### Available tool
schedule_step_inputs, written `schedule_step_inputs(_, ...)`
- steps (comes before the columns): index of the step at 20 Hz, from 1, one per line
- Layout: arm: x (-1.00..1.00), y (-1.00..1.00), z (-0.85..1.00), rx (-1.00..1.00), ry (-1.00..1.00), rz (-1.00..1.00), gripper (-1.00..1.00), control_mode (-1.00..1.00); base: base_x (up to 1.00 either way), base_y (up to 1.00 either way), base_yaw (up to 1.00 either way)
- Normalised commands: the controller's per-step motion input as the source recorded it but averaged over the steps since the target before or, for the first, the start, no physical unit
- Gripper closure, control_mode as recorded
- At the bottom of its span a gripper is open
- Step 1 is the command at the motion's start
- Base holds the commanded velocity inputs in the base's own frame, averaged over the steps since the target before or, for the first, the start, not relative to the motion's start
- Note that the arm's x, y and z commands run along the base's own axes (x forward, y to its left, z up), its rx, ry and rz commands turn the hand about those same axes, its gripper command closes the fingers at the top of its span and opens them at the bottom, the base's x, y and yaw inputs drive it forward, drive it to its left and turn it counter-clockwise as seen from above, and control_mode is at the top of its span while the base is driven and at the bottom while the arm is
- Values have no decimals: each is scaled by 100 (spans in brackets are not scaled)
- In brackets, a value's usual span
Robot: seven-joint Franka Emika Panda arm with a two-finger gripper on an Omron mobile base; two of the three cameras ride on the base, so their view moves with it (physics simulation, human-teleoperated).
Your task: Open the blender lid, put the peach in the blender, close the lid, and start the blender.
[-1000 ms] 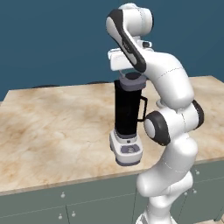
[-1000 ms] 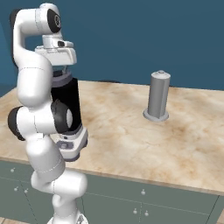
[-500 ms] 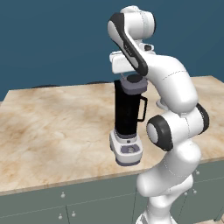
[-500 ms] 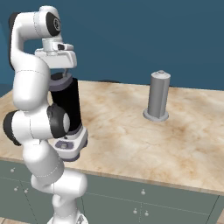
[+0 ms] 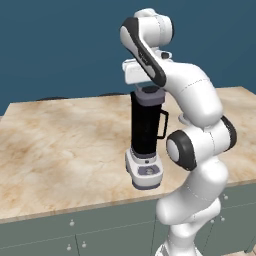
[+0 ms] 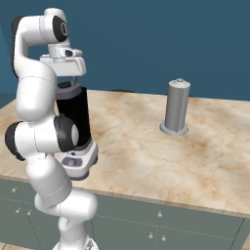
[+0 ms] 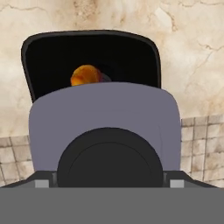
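Note:
The blender [image 5: 145,131] [image 6: 76,122] stands near the counter's front edge, a black jar with a side handle on a white-grey base with a button panel. My gripper [image 5: 148,88] [image 6: 66,81] hangs straight over it, shut on the black knob of the dark grey blender lid [image 5: 149,96] [image 6: 66,89]. In the hand view the blender lid [image 7: 105,111] sits close to the camera and covers the near part of the jar's mouth [image 7: 52,57]. The peach [image 7: 85,75] lies inside the jar, an orange-brown ball partly hidden by the lid's edge.
A plain grey cylinder on a round foot [image 6: 176,107] stands on the marble counter [image 5: 60,145] to the right of the blender. Grey-green cabinet fronts with small knobs [image 5: 75,230] run below the counter edge. A dark blue wall is behind.
The arm's elbow and lower links have swung outward a little. The hand and the lid have stayed almost in place over the jar.

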Motion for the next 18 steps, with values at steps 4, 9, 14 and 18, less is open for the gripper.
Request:
schedule_step_inputs(4,16,5,0,0,-1,0,100,-100,0,0,0)
schedule_step_inputs(9,15,0,0,0,-6,1,100,-100,0,0,0)
schedule_step_inputs(14,5,-1,0,0,-13,1,100,-100,0,0,0)
schedule_step_inputs(18,7,0,0,0,-12,0,100,-100,0,0,0)
